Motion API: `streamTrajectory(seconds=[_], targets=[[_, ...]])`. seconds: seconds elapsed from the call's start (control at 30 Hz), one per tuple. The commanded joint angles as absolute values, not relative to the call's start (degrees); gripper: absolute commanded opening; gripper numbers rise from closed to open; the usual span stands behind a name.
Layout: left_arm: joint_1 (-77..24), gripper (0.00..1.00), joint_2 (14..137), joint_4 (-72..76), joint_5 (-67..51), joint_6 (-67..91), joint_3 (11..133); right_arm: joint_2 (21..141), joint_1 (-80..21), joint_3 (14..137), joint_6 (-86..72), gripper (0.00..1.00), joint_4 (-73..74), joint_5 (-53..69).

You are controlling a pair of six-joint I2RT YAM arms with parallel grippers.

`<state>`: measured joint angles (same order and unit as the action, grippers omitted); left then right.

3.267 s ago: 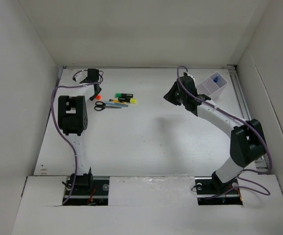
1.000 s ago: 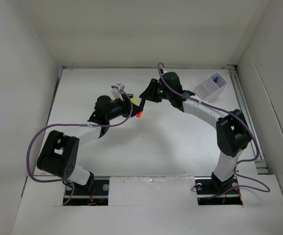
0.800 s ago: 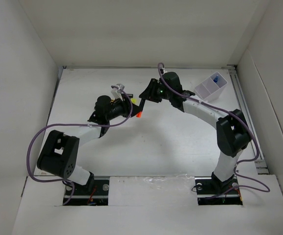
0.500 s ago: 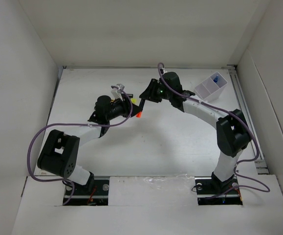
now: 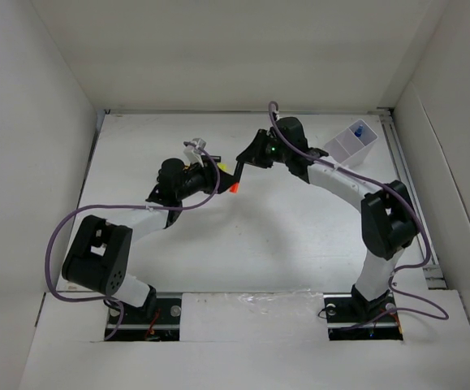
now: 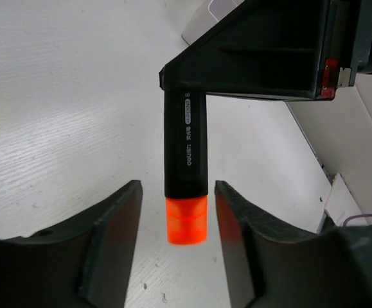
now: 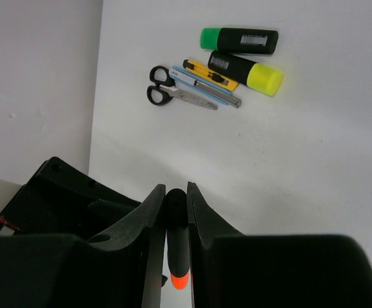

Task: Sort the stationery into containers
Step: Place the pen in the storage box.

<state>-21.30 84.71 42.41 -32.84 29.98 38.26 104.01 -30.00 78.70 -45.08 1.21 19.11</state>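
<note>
- I see a white counter [image 5: 243,244] boxed in by white walls.
- My right end effector [image 7: 176,192] clamps the orange-tipped highlighter [image 6: 186,147] mid-counter; my left end effector [image 6: 176,191] gapes around its orange end without touching it.
- The orange tip points toward the left end effector.

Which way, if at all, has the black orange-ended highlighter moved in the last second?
Yes: the black orange-ended highlighter shifted slightly right, toward the white divided plastic box, held in the right gripper.
</note>
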Motion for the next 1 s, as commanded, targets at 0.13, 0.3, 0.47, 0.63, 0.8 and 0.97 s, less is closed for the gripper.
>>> streamTrajectory(seconds=[0.13,0.3,0.47,0.63,0.8,0.97], targets=[[-21.18,0.65,79.37,45.18,-32.34,29.36,38.33,101.69,-25.85,77.53,-46.32,0.0,0.26,17.94],[-21.18,0.76,75.77,45.18,-31.73,30.4,37.09,100.55,-21.72,76.9,-46.93,0.0,0.26,16.35],[-21.18,1.0,73.3,43.24,-29.27,32.16,36.04,96.34,-14.69,75.85,-48.24,0.0,2.72,4.63],[-21.18,0.79,73.82,43.24,-32.17,34.1,36.04,92.03,-8.18,73.48,-52.63,0.0,5.36,-22.02],[-21.18,0.7,73.83,41.23,-32.44,35.33,36.56,94.48,-4.31,74.61,-54.58,0.0,5.36,-36.7],[-21.18,0.69,73.83,36.22,-29.36,35.33,37.71,98.16,-2.81,80.84,-53.96,0.0,9.3,-46.92]])
